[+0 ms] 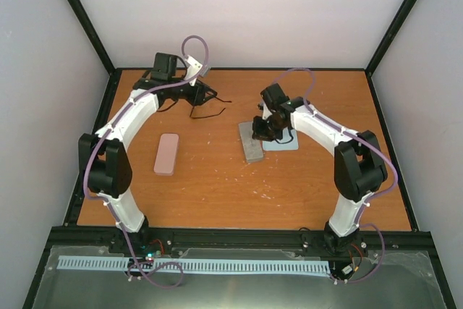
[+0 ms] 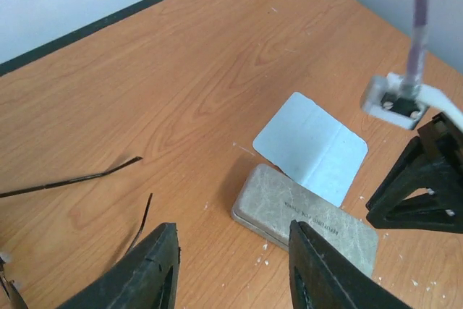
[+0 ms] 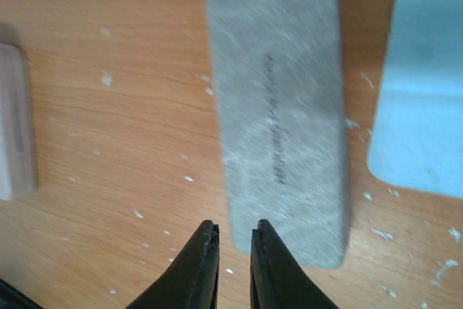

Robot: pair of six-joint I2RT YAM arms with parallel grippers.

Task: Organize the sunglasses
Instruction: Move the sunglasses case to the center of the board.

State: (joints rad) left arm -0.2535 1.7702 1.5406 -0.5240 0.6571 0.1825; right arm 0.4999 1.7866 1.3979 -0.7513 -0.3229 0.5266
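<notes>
We found the sunglasses (image 1: 206,106) lying on the tabletop (image 1: 239,186) toward its far left part, just beside the left hand (image 2: 235,265), with the slim arms spread out rather than folded, as far as the thin dark outline let us tell. The left hand's jaws stood well apart with nothing between them; in its wrist view the two arms of the glasses ran off to the left of its fingers, outside the gap, and whether they touched the hand we could not tell. The right hand (image 3: 235,251) hung low over the near end of the grey case (image 3: 278,113), its jaws parted only by a narrow slit and holding nothing. That case lay flat and looked closed, with the light-blue cloth (image 2: 311,146) just beside it, a strip of bare wood between them. The pink case (image 1: 167,153) lay well apart from both, nearer the left arm, and it too looked closed. We judged the task to be at an early stage: the glasses sat loose on the bare wood, in no case, and neither hand had a grip on anything. What remained, in our reading, was nearly all of it: taking hold of the glasses, folding their arms, opening a case and laying them inside.
</notes>
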